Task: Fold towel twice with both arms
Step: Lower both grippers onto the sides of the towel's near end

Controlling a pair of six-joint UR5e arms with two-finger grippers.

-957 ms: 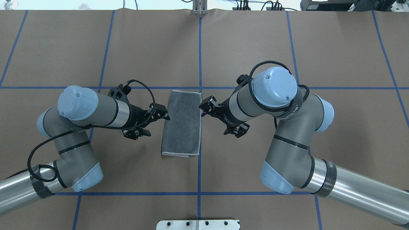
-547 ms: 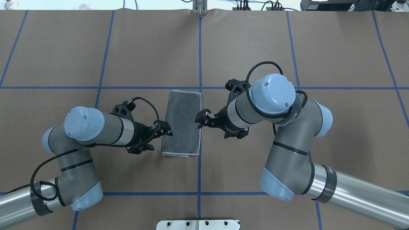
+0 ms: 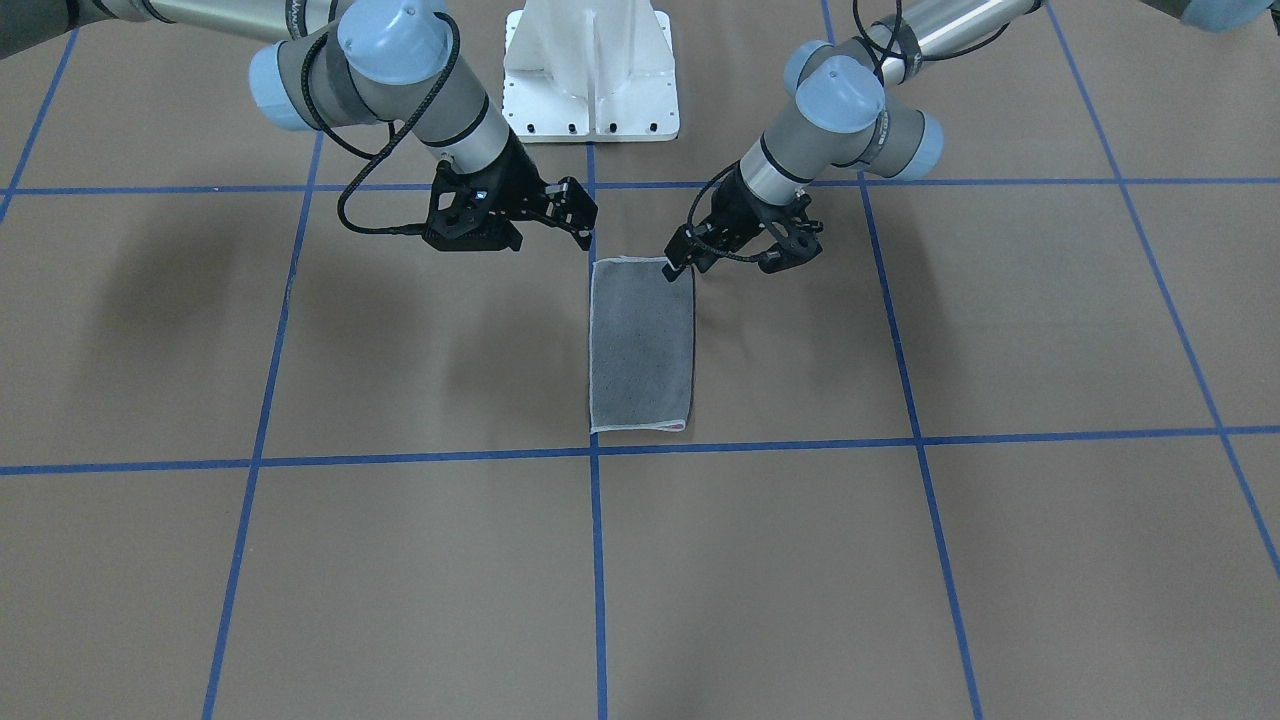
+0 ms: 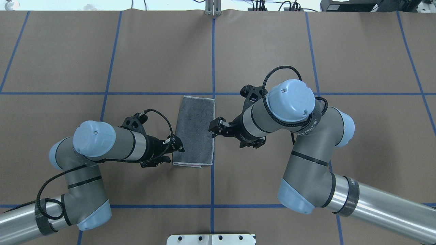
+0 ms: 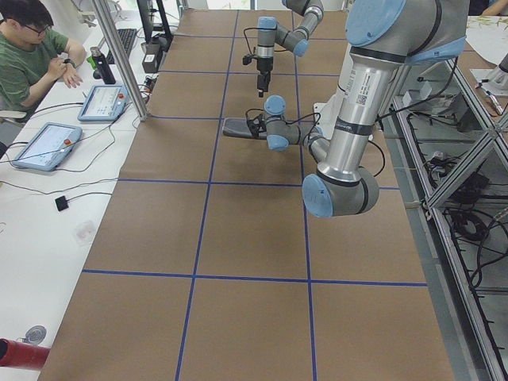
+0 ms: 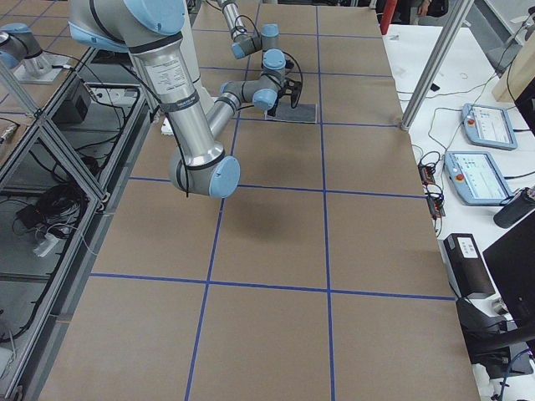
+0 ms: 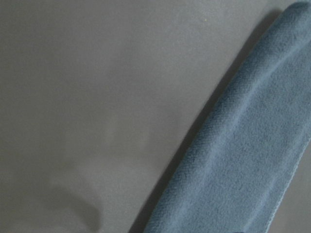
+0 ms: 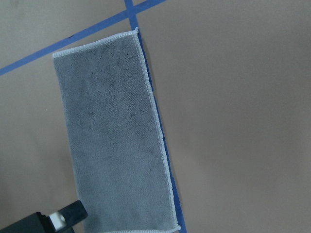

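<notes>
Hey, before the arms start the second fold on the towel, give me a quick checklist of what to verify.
1. First fold done: the towel lies as a narrow grey strip. Ok.
2. Towel flat, edges lined up. Ok.
3. Left gripper low at the strip's robot-side left corner. Ok.
4. Left gripper's hold on the cloth. Cannot tell.
5. Right gripper down at the towel's right edge. Not ok: it hangs above the table beside the towel.
6. Right gripper open for a pinch. Ok.

- Towel (image 4: 194, 131): flat on the table (image 4: 136, 51), right edge along the centre tape line (image 4: 213, 51).
- Left gripper (image 4: 177, 146): at the towel's near-left corner.
- Right gripper (image 4: 214, 129): over its right edge.
</notes>
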